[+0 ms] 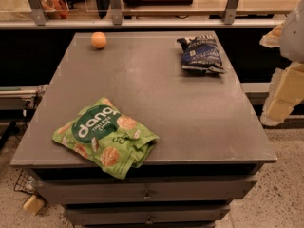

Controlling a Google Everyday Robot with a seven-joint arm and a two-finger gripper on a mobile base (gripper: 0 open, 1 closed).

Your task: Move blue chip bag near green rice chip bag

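Observation:
The blue chip bag [201, 54] lies flat at the far right of the grey table top [180, 113], dark navy with white lettering. The green rice chip bag [105, 136] lies at the near left, its lower corner at the table's front edge; its dark green circle reads "dang". The two bags are far apart, on opposite corners. My gripper [284, 91] shows as pale cream parts at the right edge of the view, off the table's right side and to the right of the blue bag. It touches nothing.
An orange ball [99, 40] sits at the table's far left. A counter with metal rail posts [115, 6] runs behind the table. Drawers [147, 192] front the table below. A small block [33, 204] lies on the speckled floor at lower left.

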